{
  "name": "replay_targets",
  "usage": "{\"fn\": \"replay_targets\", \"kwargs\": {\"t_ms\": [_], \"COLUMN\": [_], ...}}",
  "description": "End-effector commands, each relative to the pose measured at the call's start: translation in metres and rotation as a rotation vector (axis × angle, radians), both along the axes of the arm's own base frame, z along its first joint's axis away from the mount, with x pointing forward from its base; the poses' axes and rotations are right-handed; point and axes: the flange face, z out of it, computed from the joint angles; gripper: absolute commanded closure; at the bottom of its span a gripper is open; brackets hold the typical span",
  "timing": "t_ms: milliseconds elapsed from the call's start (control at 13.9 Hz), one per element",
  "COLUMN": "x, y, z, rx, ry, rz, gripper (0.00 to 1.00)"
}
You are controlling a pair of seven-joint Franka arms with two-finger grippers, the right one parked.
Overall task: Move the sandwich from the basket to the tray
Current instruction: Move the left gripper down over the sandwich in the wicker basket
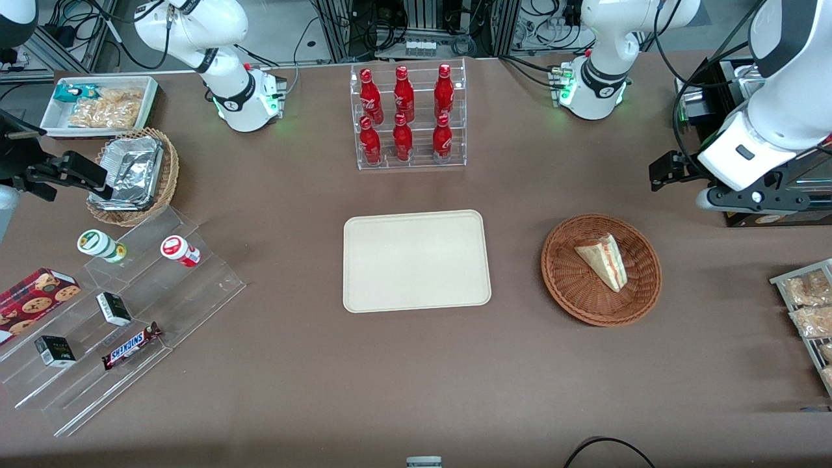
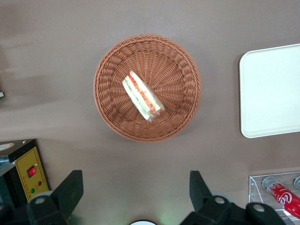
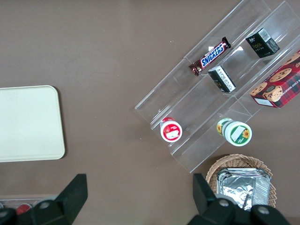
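The sandwich [image 1: 603, 260] [image 2: 143, 96], a pale bread wedge with red, orange and green layers on its cut edge, lies in the round reddish-brown wicker basket [image 1: 565, 292] [image 2: 108, 112]. The cream tray [image 1: 416, 260] [image 2: 272, 93] [image 3: 28, 122] lies flat beside the basket, toward the parked arm's end, with nothing on it. My left gripper [image 2: 135, 187] hangs high over bare table, open wide, nothing between its fingers [image 2: 70, 187]. It is nearer to the front camera than the basket. In the front view its wrist [image 1: 741, 185] shows above the basket's level.
A clear rack of red bottles [image 1: 409, 117] [image 2: 283, 197] stands farther back than the tray. A black box with a yellow panel [image 2: 26, 171] sits near my wrist. Packaged snacks [image 1: 809, 312] lie at the working arm's table end. A stepped acrylic shelf [image 1: 117, 312] and foil-lined basket [image 1: 133, 175] sit toward the parked arm.
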Motion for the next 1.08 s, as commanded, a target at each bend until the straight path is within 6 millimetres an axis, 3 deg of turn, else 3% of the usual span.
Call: {"fn": "replay_targets", "kwargs": {"t_ms": [0,144,360,1007], "x": [0.003,0.002,0.002,-0.011], "y": [0.001,0.001,0.002,0.004], "z": [0.001,-0.009,-0.040,-0.162], "rx": [-0.013,-0.010,-0.005,-0.009], "ry": [-0.007,0.011,0.059,-0.005], "rz": [-0.014,-0.014,-0.012,0.005], "gripper": [0.00,0.00,0.00,0.00]}}
